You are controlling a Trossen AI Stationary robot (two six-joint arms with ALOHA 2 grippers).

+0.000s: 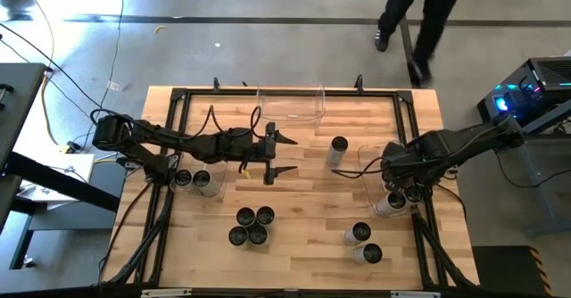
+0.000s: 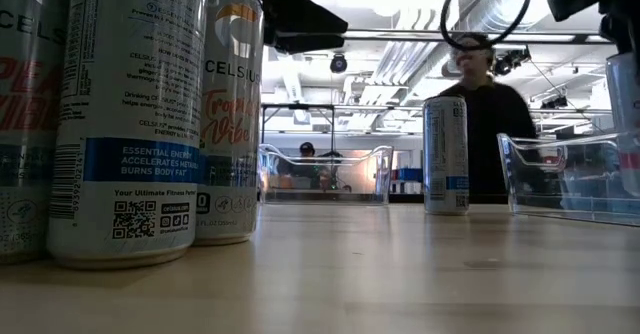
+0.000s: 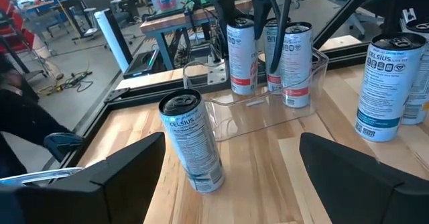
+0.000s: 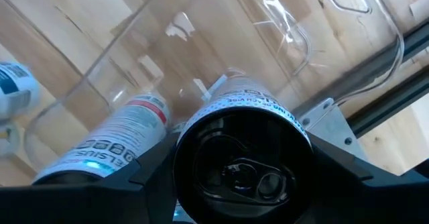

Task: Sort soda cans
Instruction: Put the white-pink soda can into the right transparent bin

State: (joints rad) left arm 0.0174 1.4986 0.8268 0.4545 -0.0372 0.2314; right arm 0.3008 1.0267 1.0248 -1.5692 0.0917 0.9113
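Two pincers: right pincer [image 4: 244, 167] grasps a glossy cylindrical soda can [image 4: 242, 158]; left pincer [image 1: 284, 155] gapes over wood.

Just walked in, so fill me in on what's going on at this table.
Two arms are sorting soda cans into clear bins. The right gripper is closed around a can over the right bin, which already holds cans. The left gripper hangs open mid-table, facing a lone can. More cans wait up front.
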